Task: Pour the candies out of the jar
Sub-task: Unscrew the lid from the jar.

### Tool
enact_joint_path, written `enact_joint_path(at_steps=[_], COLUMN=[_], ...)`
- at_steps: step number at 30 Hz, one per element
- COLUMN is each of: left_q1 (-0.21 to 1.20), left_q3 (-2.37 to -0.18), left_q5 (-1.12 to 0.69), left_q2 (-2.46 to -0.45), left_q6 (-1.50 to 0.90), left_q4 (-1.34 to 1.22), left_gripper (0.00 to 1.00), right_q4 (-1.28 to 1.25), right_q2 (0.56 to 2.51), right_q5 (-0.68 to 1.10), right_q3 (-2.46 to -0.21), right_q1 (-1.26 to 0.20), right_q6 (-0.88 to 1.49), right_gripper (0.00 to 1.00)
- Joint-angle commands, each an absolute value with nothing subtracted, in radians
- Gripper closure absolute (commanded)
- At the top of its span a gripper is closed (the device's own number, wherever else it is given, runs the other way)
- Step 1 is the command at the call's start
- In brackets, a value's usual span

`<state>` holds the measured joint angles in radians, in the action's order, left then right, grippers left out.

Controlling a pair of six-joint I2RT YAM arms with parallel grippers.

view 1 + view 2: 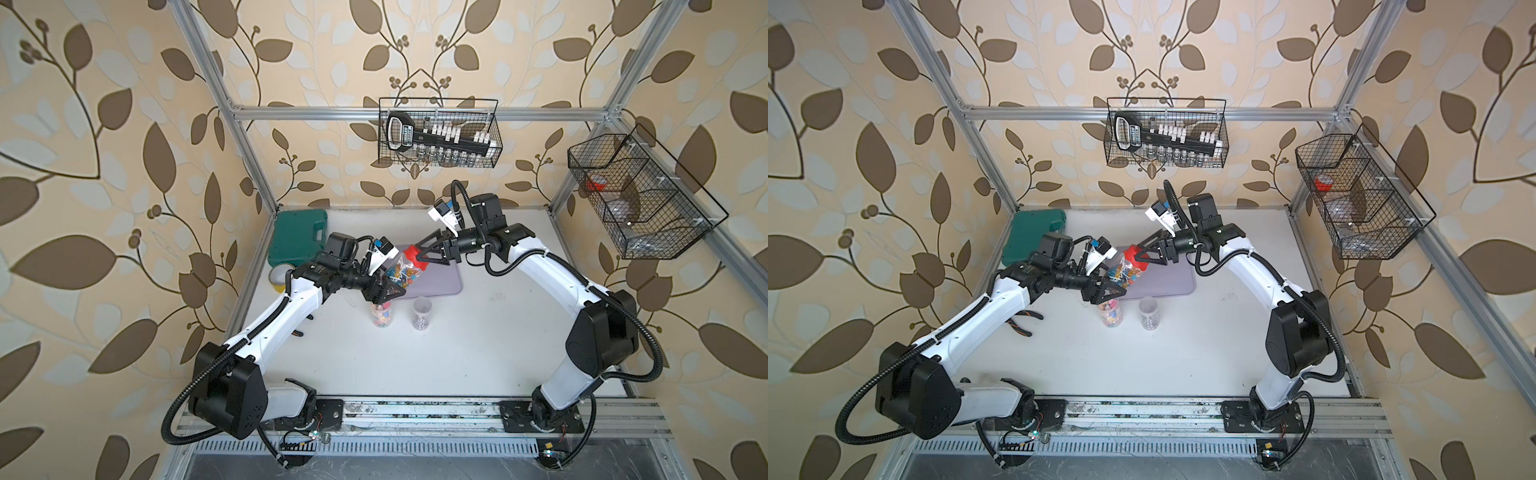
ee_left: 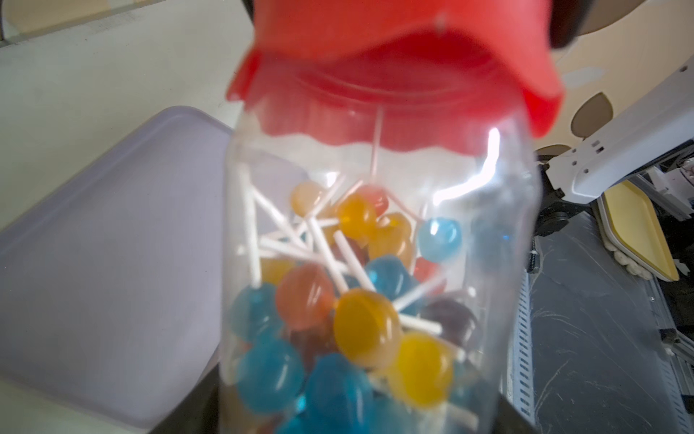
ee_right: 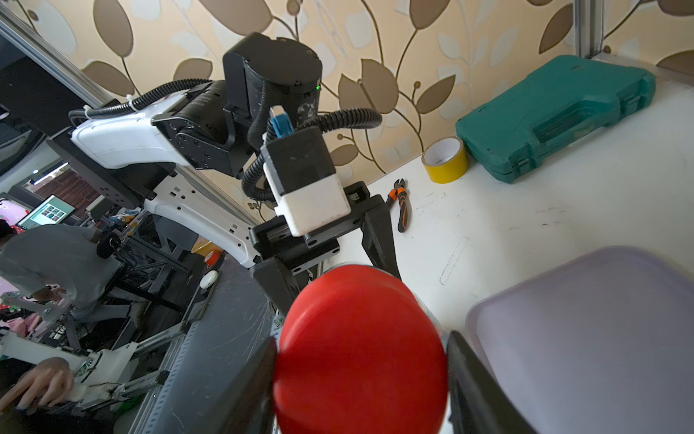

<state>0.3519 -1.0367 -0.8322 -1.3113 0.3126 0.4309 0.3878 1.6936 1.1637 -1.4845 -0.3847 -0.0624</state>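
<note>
Jar (image 1: pixel 400 272) of lollipops (image 2: pixel 366 327) hangs tilted between two inward-reaching arms by the lilac tray (image 1: pixel 446 278), left tool (image 1: pixel 390 291) pinching its base, right tool (image 1: pixel 419 257) clamped round the red lid (image 1: pixel 411 252).

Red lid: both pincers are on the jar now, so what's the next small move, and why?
Probably twist the red lid off with the right pincer while the left pincer holds the jar steady. The lid caps the jar, the lollipops are all inside, and the jar is tilted near the lavender tray; nothing can pour until it opens.
</note>
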Motion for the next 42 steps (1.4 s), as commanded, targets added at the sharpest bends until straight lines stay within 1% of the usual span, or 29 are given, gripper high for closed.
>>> enact_joint_path(at_steps=[1, 4, 6, 8, 11, 16, 21, 27, 32, 34, 37, 39, 42], left_q1=[0.350, 0.350, 0.350, 0.350, 0.350, 0.350, 0.350, 0.353, 0.359, 0.367, 0.393, 0.401, 0.409], left_q3=[-1.114, -1.117, -1.120, -1.122, -1.121, -1.127, -1.128, -1.109, -1.051, -1.037, -1.018, -1.010, -1.006], left_q5=[-0.873, -0.861, -0.856, -0.856, -0.854, -0.842, -0.806, -0.694, -0.540, -0.474, -0.374, -0.342, -0.322], left_q2=[-1.314, -1.319, -1.322, -1.324, -1.327, -1.331, -1.333, -1.316, -1.256, -1.239, -1.222, -1.211, -1.204], left_q6=[0.318, 0.334, 0.340, 0.346, 0.354, 0.372, 0.392, 0.416, 0.430, 0.448, 0.487, 0.499, 0.510], left_q4=[0.308, 0.322, 0.333, 0.340, 0.348, 0.369, 0.381, 0.359, 0.280, 0.269, 0.264, 0.263, 0.262], left_gripper=[0.33, 0.33, 0.33, 0.33, 0.33, 0.33, 0.33, 0.34, 0.34, 0.34, 0.33, 0.33, 0.33], right_q4=[0.428, 0.428, 0.429, 0.429, 0.428, 0.422, 0.415, 0.456, 0.683, 0.740, 0.793, 0.818, 0.824], right_q2=[1.669, 1.666, 1.663, 1.658, 1.644, 1.614, 1.574, 1.571, 1.632, 1.653, 1.667, 1.680, 1.705], right_q5=[1.310, 1.274, 1.252, 1.232, 1.194, 1.153, 1.056, 0.926, 0.794, 0.784, 0.722, 0.722, 0.785], right_q3=[-1.469, -1.486, -1.498, -1.510, -1.525, -1.550, -1.565, -1.603, -1.738, -1.771, -1.793, -1.805, -1.806], right_q1=[-0.420, -0.418, -0.414, -0.409, -0.399, -0.371, -0.337, -0.279, -0.258, -0.259, -0.259, -0.259, -0.258], right_q6=[-0.085, -0.055, -0.034, -0.011, 0.019, 0.071, 0.147, 0.287, 0.299, 0.295, 0.310, 0.311, 0.327], right_gripper=[0.40, 0.37, 0.33, 0.27, 0.15, 0.08, 0.01, 0.01, 0.01, 0.01, 0.01, 0.01, 0.01])
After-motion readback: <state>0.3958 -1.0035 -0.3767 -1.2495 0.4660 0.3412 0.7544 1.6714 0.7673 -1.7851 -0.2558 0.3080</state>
